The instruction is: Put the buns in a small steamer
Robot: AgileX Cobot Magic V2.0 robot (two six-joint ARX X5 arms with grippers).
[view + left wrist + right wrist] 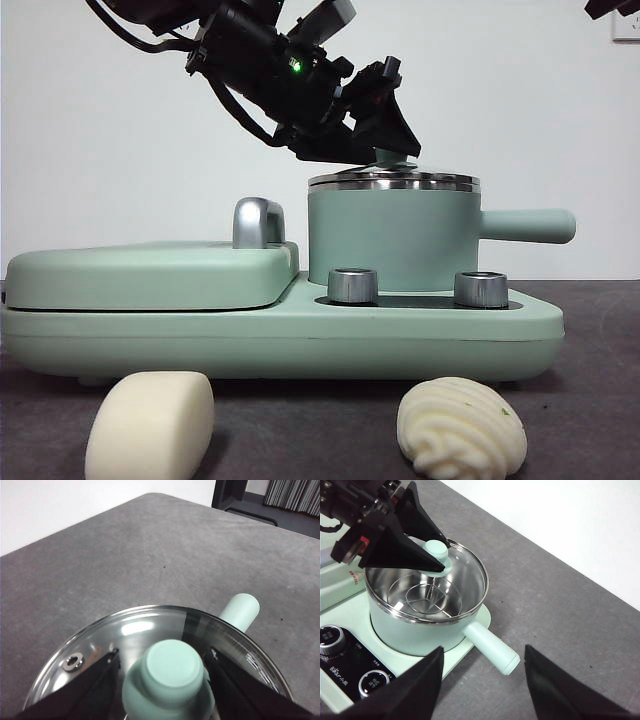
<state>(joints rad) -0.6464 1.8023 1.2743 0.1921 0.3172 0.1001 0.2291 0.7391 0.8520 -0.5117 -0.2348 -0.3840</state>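
The mint-green small steamer (390, 235) stands on the cooker base, its side handle (528, 226) pointing right. Its glass lid (395, 181) sits on the rim. My left gripper (385, 150) reaches down from the upper left, and its jaws close on both sides of the lid's green knob (170, 672). The smooth off-white bun (150, 425) lies on the table at front left. The swirled cream bun (460, 427) lies at front right. My right gripper (484, 650) is open and empty, high above the steamer's handle (490, 647). A steel rack (427, 597) shows through the lid.
The flat mint-green griddle lid (150, 272) with its chrome handle (257, 222) fills the left of the cooker base (300, 335). Two steel dials (352, 285) (481, 289) stand in front of the steamer. The table is dark grey (560, 605). A black arm tip (612, 8) shows at the top right.
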